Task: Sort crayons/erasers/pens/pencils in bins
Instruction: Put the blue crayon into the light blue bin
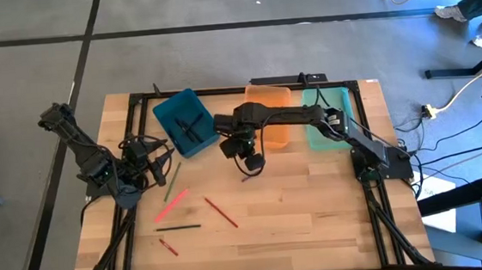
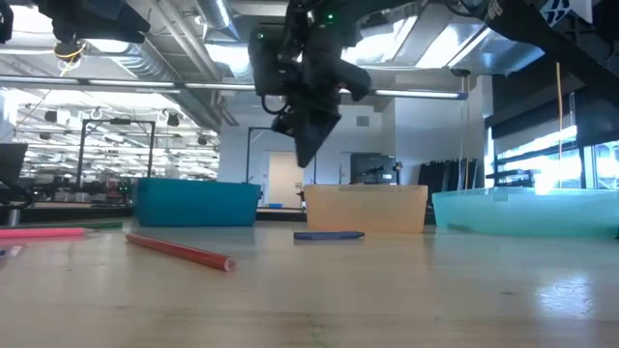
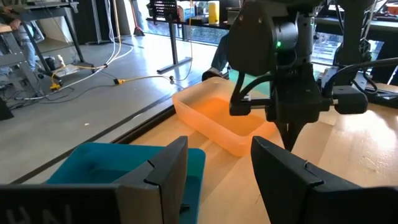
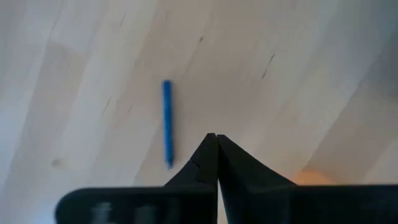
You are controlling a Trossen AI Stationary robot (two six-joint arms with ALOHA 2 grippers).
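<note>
The right gripper (image 1: 251, 163) hangs above the table with its fingers pressed fully together, holding nothing. A blue stick (image 4: 167, 122) lies flat on the wood beneath it, just in front of the orange bin (image 1: 271, 115). The left gripper (image 1: 159, 161) waits with fingers spread, empty, beside the teal bin (image 1: 185, 122). Red (image 1: 221, 211), pink (image 1: 171, 205) and green (image 1: 172, 183) sticks lie loose on the table (image 1: 298, 208); the mint bin (image 1: 322, 130) stands beside the orange one.

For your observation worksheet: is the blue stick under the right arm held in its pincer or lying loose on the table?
Lying loose. The right pincer is shut and empty above the table, with the blue stick flat beside it.
</note>
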